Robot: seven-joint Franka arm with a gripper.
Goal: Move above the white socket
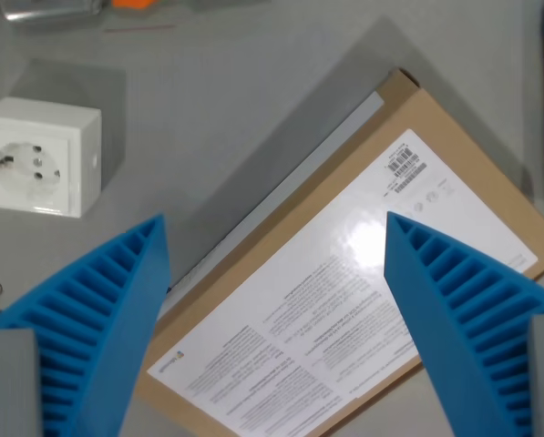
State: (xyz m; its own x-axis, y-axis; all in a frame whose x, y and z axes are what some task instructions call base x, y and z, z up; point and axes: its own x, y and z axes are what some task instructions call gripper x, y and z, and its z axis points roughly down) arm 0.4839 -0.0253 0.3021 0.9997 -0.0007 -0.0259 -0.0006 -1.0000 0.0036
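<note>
A grey table (253, 100) bears a white socket (39, 157) and a labelled cardboard box (344, 300).

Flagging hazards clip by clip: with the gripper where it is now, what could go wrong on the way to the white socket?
1. The open gripper hangs over the cardboard box, not the white socket, which sits far toward the wrist view's left; stopping short would leave it off target.
2. The left blue finger leads that sideways move; if the arm travels low, it could clip the socket's raised housing.
3. The box's glossy label shows glare, which might mislead vision-based alignment.
</note>
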